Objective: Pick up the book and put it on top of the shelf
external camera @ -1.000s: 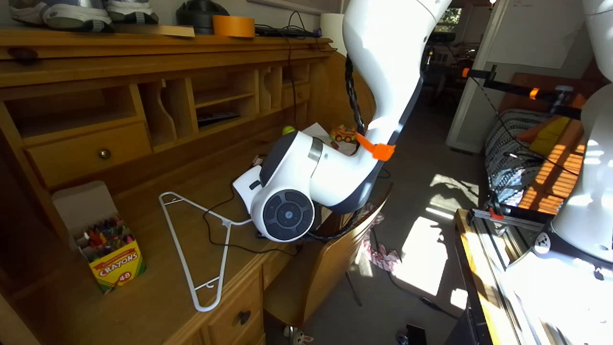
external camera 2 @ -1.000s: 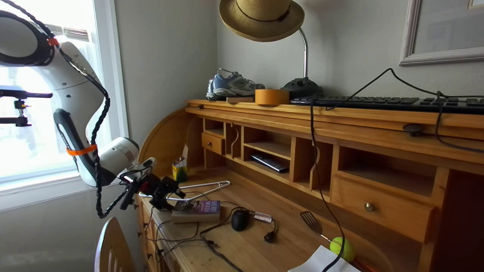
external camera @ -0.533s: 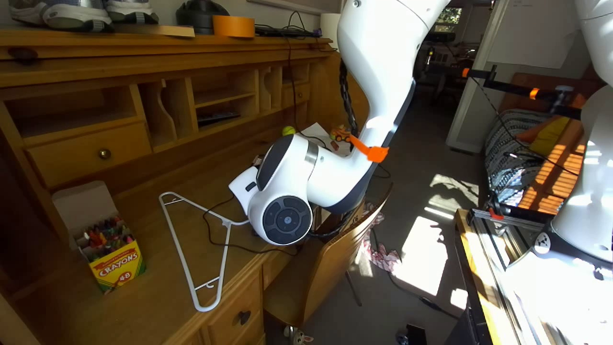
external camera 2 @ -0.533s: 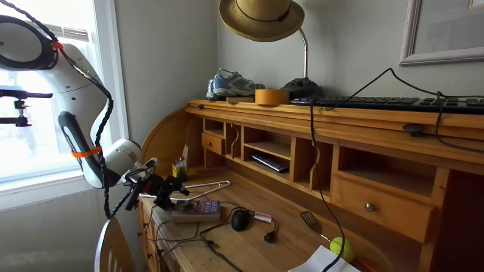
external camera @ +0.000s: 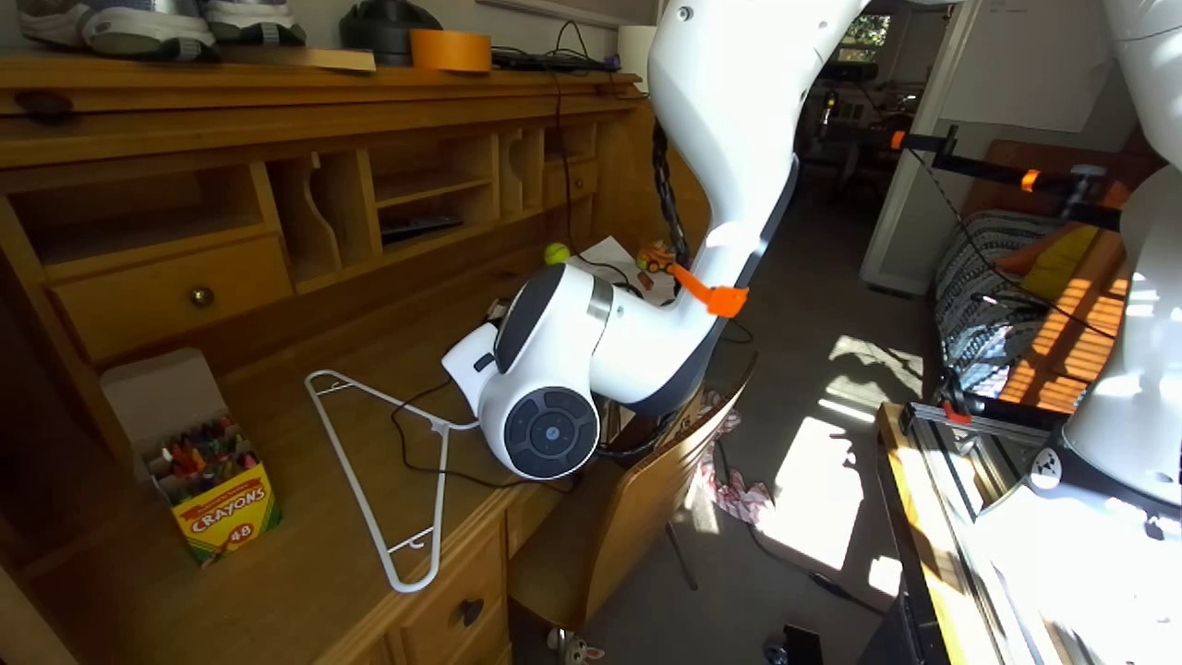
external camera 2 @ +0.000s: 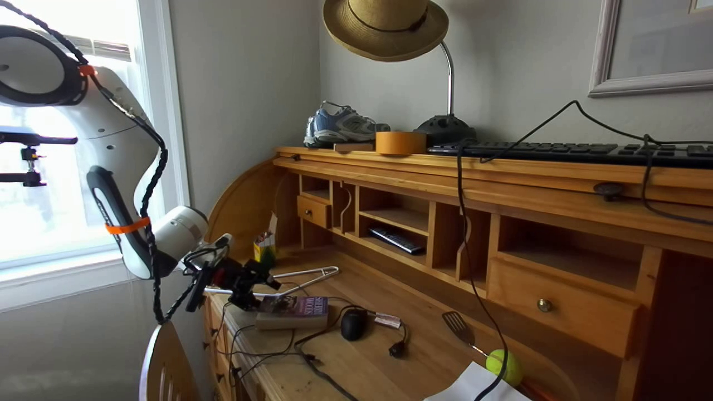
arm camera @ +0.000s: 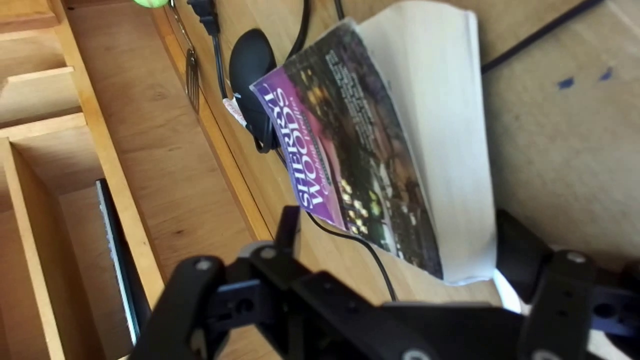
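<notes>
The book lies flat on the desk, purple and dark cover up, pale page edge toward one finger. It also shows in an exterior view. My gripper is open at the book's near end. One finger touches or nearly touches the page-edge side. The other finger stands off the purple cover corner, with a gap. The gripper also shows low over the book in an exterior view. The shelf, a wooden hutch, shows in both exterior views.
A white hanger lies near the gripper, with a crayon box beyond. Cables and a mouse lie by the book. Shoes, orange tape, a lamp base and a keyboard stand on the shelf top.
The arm has moved slightly toward the book. In the last half second the book has shifted slightly, away from the gripper, and the hanger has turned a little.
</notes>
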{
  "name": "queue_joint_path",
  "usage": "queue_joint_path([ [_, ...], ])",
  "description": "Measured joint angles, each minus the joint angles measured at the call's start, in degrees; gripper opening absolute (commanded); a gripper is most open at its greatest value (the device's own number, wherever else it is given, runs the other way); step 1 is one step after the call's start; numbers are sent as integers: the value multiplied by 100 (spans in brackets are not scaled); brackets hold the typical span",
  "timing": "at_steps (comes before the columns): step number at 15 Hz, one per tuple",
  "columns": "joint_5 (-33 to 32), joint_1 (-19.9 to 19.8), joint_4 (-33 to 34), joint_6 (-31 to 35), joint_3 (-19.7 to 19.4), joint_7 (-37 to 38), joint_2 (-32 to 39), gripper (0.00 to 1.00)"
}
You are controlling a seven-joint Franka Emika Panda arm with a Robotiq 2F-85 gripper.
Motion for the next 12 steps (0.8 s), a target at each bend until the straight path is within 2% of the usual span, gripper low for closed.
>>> queue_joint_path([
  [1, 0, 1, 0, -3, 2, 0, 14, 81],
  [3, 0, 5, 1, -23, 4, -1, 25, 77],
  [4, 0, 6, 2, -32, 6, -1, 32, 71],
  [7, 0, 7, 3, -46, 16, -1, 45, 61],
  [12, 0, 10, 6, -74, 30, -1, 79, 69],
])
